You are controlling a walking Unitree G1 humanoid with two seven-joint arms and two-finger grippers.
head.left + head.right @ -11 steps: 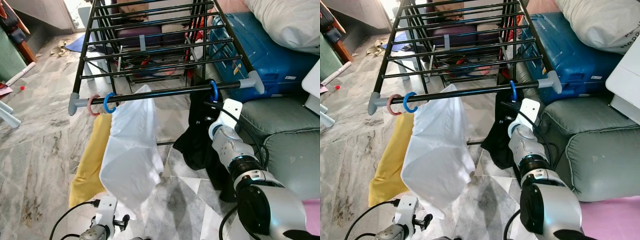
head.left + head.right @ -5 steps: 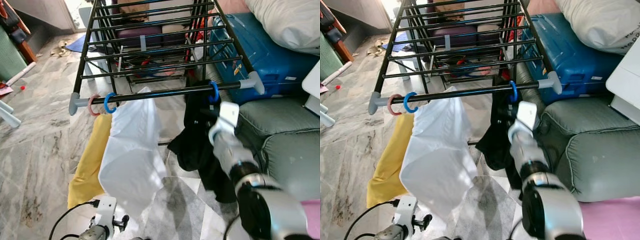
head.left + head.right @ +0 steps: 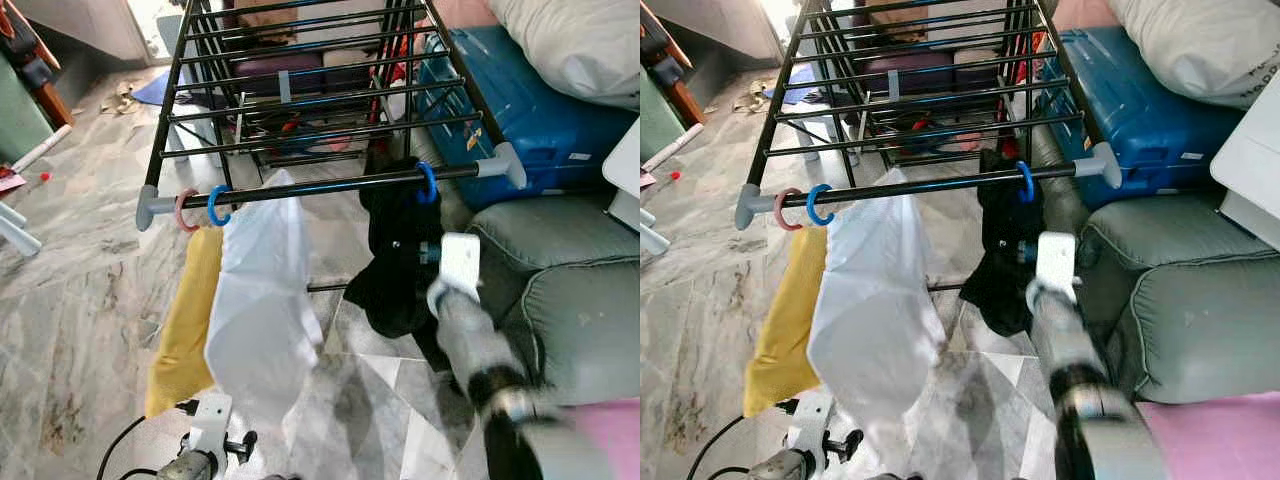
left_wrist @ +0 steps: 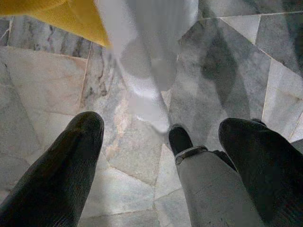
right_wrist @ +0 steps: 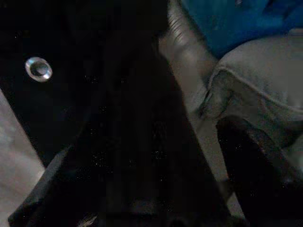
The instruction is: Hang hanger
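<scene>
The right arm (image 3: 470, 330) has pulled back and down from the front rail (image 3: 330, 185). The blue hanger hook (image 3: 428, 182) now hangs there by itself, and the black garment (image 3: 400, 255) has bunched up higher, swinging under the hook.

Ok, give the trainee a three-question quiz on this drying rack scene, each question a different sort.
1. True or false: three hanger hooks sit on the front rail of the drying rack.
2. Multiple choice: the garment under the blue hook nearest the right gripper is A) white B) yellow C) black.
3. Fill in: the left gripper hangs low over the ____ floor.

Key: 1 true: pink hook, a blue one beside it, and the blue hook at the right. 2 C, the black garment. 3 marble.
</scene>
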